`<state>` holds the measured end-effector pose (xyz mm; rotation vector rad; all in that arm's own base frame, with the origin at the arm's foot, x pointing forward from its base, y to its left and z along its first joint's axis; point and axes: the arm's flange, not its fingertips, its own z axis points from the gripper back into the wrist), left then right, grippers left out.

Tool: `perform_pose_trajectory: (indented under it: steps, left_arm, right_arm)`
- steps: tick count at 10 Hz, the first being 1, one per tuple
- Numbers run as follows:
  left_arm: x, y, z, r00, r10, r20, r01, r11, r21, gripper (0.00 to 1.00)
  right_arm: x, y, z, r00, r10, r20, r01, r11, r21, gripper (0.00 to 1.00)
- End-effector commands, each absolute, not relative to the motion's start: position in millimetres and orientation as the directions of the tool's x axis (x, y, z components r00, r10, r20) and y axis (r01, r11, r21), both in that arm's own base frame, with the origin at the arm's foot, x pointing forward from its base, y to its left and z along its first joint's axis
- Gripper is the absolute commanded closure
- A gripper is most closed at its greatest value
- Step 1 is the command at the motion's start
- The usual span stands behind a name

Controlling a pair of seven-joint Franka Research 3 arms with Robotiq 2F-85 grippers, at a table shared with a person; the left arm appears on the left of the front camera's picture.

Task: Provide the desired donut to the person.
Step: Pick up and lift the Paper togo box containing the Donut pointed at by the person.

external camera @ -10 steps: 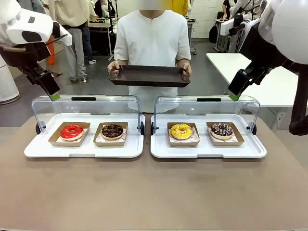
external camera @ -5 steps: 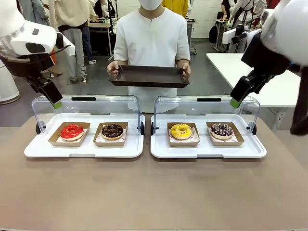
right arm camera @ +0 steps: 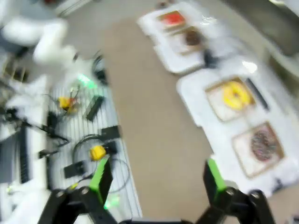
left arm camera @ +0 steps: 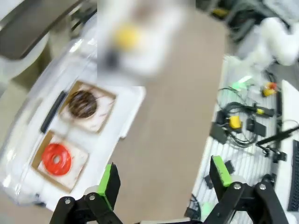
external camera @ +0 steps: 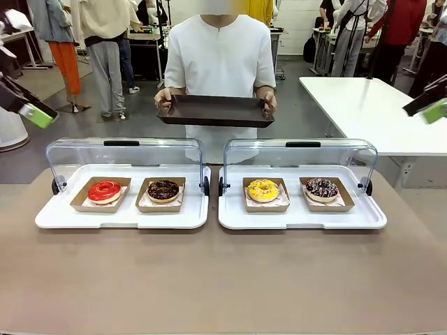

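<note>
- Four donuts lie on the robot's side of the dark rectangular tray [external camera: 216,110] held by the person in the white top [external camera: 222,56]: red-glazed ring donut [external camera: 105,190], chocolate-iced donut [external camera: 163,189], yellow-iced donut [external camera: 263,189] and dark sprinkled donut [external camera: 321,187]. I cannot tell which is wanted.
- Each looks light, soft and sticky-topped; I judge the rim of its brown cardboard boat [external camera: 75,199] the safer hold.
- The left pincer [left arm camera: 164,173] and the right pincer [right arm camera: 156,173] both gape wide and empty, flanking that tray, well apart from every donut.

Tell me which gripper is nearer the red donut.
Left. The left gripper hangs above and left of the red donut; the right gripper is high at the far right side.
</note>
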<state>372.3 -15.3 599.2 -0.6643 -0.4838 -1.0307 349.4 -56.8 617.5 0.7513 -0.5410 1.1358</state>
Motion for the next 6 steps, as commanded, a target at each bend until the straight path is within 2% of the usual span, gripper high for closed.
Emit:
perform_pose_trajectory:
  steps: [1,2,3,5,6]
  left_arm:
    - [394,8,602,0.379,-0.590,0.713,0.921,0.169,-0.350,0.00]
    - [399,23,600,0.336,-0.547,0.766,0.939,0.132,-0.318,0.00]
    - [410,33,605,0.284,-0.519,0.806,0.957,0.104,-0.270,0.00]
    - [400,57,590,0.209,-0.434,0.876,0.977,0.126,-0.171,0.00]
    - [399,63,583,0.201,-0.419,0.885,0.977,0.151,-0.150,0.00]
  right_arm:
    - [378,-86,615,0.226,0.596,0.770,-0.940,-0.075,0.334,0.00]
    - [379,-103,613,0.192,0.572,0.797,-0.955,-0.076,0.285,0.00]
    - [385,-117,609,0.248,0.518,0.819,-0.957,0.001,0.289,0.00]
    - [403,-147,590,0.470,0.409,0.782,-0.879,0.300,0.371,0.00]
    - [407,-155,581,0.536,0.349,0.769,-0.828,0.394,0.399,0.00]
